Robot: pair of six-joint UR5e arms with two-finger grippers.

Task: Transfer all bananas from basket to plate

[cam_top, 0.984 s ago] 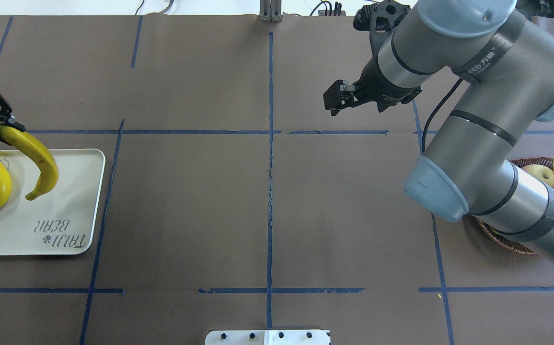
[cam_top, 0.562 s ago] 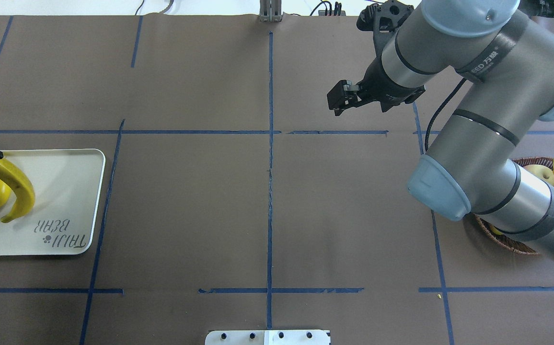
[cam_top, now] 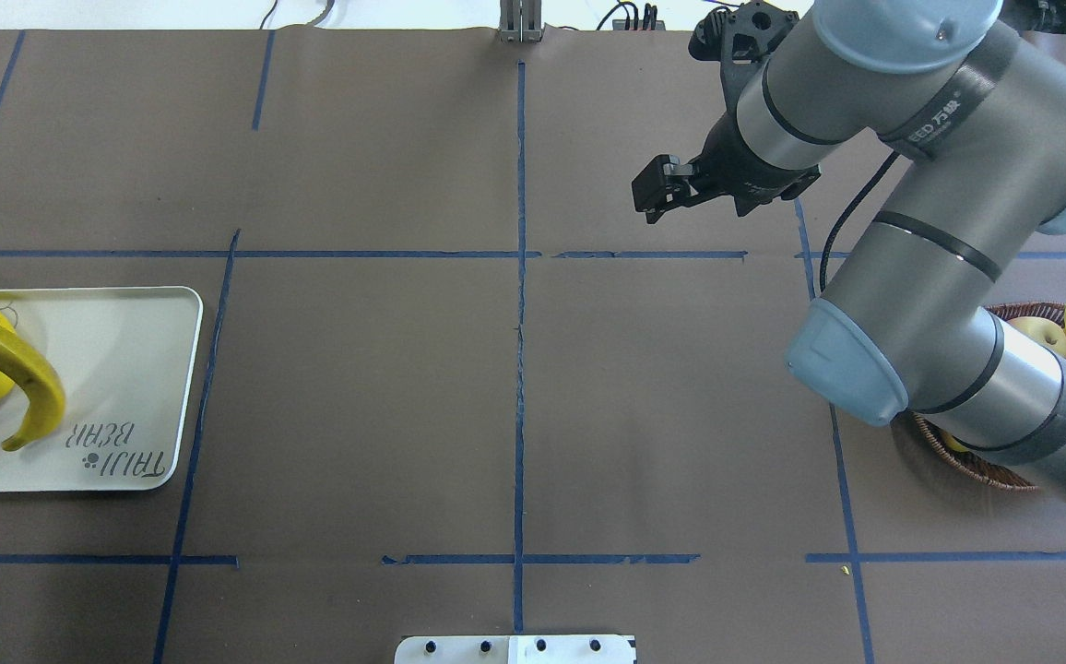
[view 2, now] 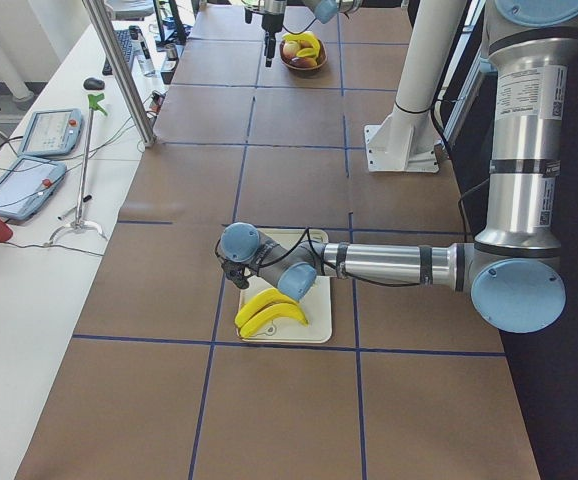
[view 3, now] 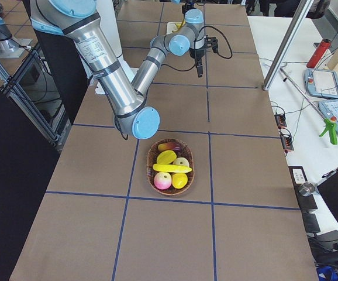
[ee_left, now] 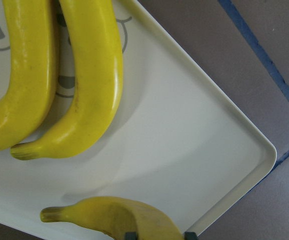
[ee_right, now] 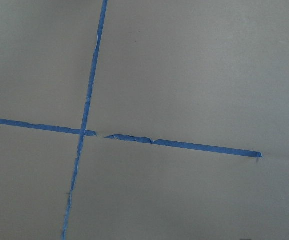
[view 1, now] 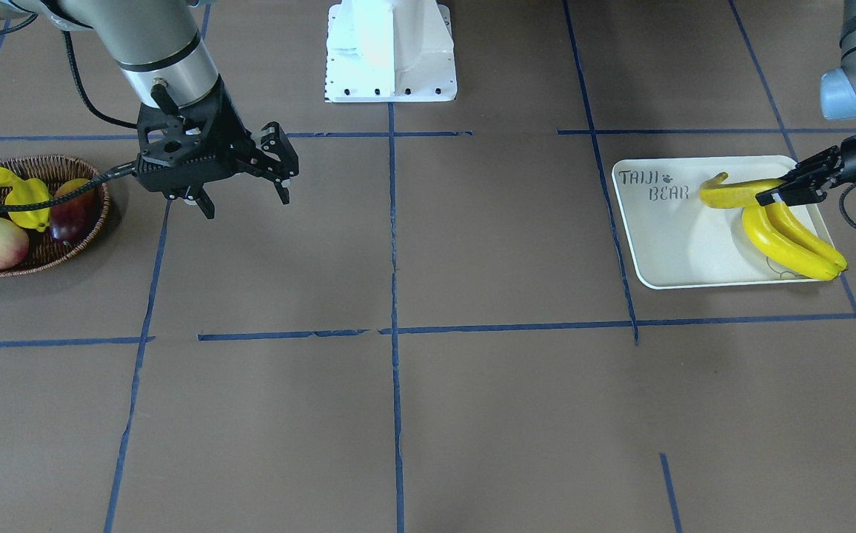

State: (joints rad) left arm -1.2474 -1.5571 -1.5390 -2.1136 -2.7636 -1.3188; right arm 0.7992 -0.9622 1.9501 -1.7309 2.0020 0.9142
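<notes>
Since a second ago my left tool (view 1: 772,194) dropped lower over the plate (view 1: 665,244), still pinched narrow on the third banana (view 1: 731,197), right beside the two bananas (view 1: 787,240) lying there. My right tool (view 1: 280,174) hung spread and empty over the tabletop (view 1: 472,414). That left one banana (view 3: 172,168) sitting in the basket (view 1: 98,222).

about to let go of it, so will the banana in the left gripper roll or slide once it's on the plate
Probably stiff: the banana shows no sag though the left gripper holds it near one end only. Its curved shape should stop it rolling far, as the two bananas lying on the plate suggest. The smooth skin may slide a little.
</notes>
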